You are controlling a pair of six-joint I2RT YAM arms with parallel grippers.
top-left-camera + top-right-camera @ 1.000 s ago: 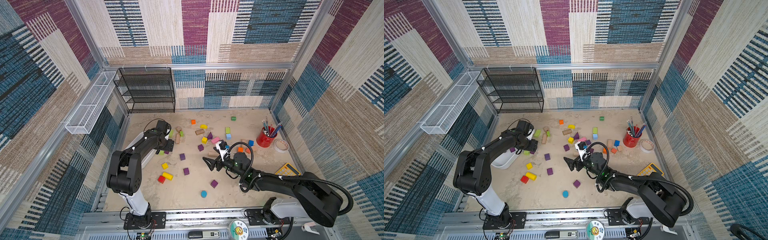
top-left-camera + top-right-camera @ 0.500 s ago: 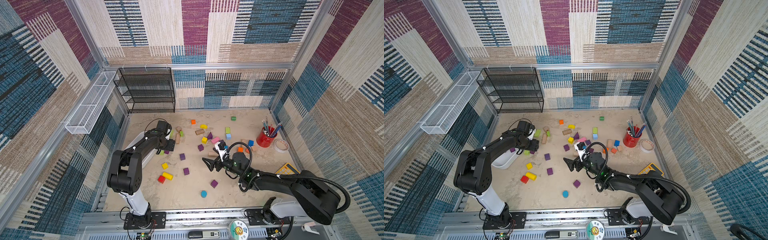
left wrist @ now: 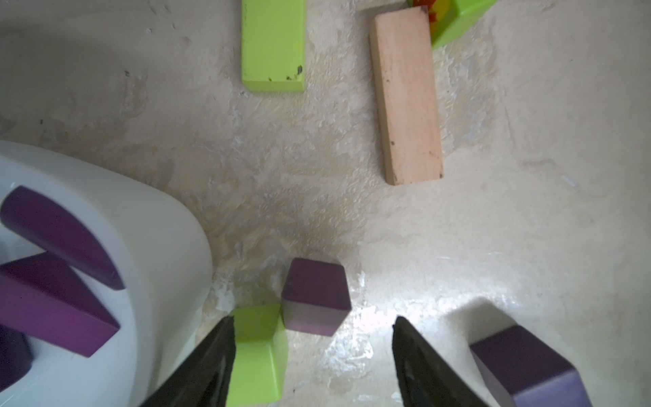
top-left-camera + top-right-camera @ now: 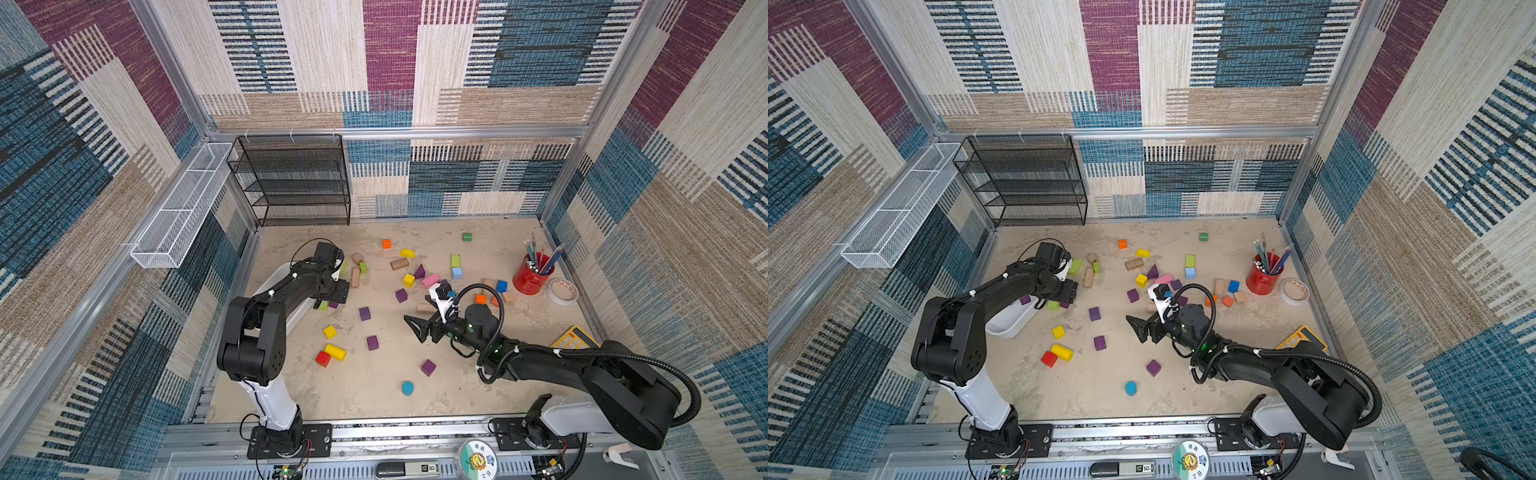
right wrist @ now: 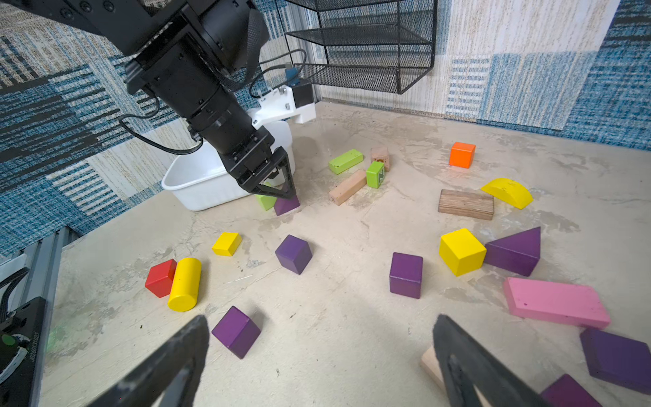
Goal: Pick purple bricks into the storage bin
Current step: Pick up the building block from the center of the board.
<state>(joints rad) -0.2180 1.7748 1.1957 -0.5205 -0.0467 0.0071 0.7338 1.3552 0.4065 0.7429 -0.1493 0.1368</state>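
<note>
Barely moved since before, my left gripper (image 3: 312, 319) hangs part-open and empty over a purple cube (image 3: 315, 296) just beside the storage bin (image 3: 169, 225); green block (image 3: 257, 338) seemingly against one finger (image 3: 215, 359); right gripper (image 5: 320, 319) wide, empty.

top views high, looking down, wrist views low and close, sharing storage bin (image 3: 158, 229) (image 5: 200, 193)

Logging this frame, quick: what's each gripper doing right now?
Left gripper: open, tips at a purple cube beside the storage bin, nothing gripped.
Right gripper: open, empty.
</note>
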